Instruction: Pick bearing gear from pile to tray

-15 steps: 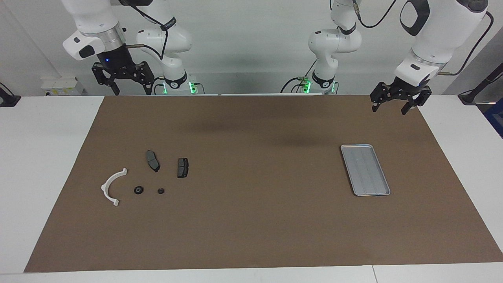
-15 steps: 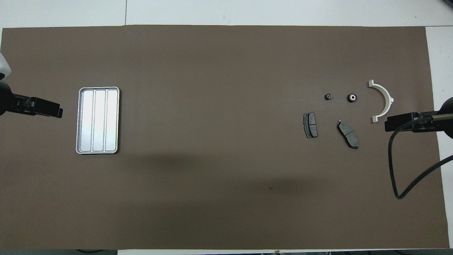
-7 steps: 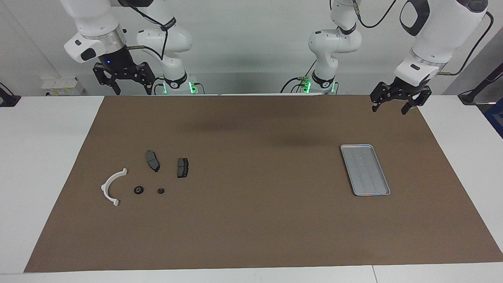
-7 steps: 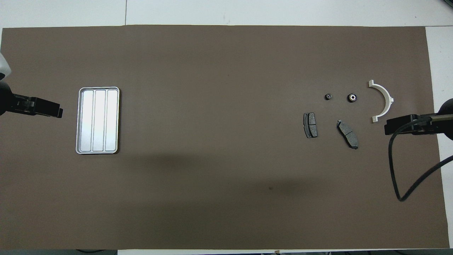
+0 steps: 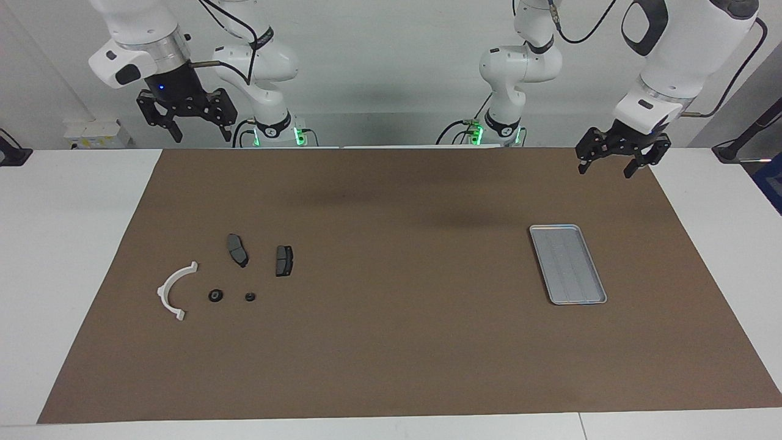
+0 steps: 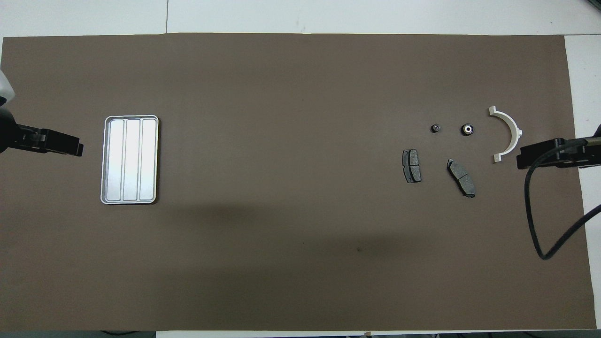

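Observation:
The pile lies on the brown mat toward the right arm's end: a white curved bracket, two dark grey brake pads, and two small black round pieces. In the overhead view the larger round piece has a light centre, and the smaller one lies beside it. The silver tray lies empty toward the left arm's end. My right gripper is open and empty, high over the mat's end beside the pile. My left gripper is open and empty, raised over the mat beside the tray.
The brown mat covers most of the white table. A black cable hangs from the right arm over the mat's end.
My right gripper has risen and drawn back a little toward its end of the table. The left arm, the pile and the tray have not moved.

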### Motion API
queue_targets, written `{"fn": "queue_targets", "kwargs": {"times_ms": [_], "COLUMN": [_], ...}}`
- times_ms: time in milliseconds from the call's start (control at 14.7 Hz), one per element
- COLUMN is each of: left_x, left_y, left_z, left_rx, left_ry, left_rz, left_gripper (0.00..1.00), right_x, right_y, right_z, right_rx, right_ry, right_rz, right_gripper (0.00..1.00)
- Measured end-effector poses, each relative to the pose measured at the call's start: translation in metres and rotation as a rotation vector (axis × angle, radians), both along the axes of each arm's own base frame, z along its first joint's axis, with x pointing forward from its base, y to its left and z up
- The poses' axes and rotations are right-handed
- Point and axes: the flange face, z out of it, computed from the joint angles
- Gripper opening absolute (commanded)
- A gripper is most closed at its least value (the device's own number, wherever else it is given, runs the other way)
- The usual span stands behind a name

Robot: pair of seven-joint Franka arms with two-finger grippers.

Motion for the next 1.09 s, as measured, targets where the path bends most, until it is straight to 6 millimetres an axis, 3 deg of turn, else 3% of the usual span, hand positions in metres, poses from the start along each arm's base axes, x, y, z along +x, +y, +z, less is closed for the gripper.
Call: {"fn": "queue_targets", "kwargs": {"times_ms": [545, 1090], "left_x": [0.000, 0.000], "left_y": [0.000, 0.000], "left_z": [0.000, 0.000], "left_rx": [0.000, 0.000], "left_ry": [0.000, 0.000], "left_rz": [0.000, 0.000], "left_gripper": [1.00, 1.00], "right_x": [0.017, 0.017], "right_y": [0.000, -0.001], "right_z": [0.012, 0.017], "right_rx": [0.002, 0.002], "right_ry": [0.014, 0.004], "right_rz": [0.001, -0.001], "right_gripper": [1.00, 1.00]}}
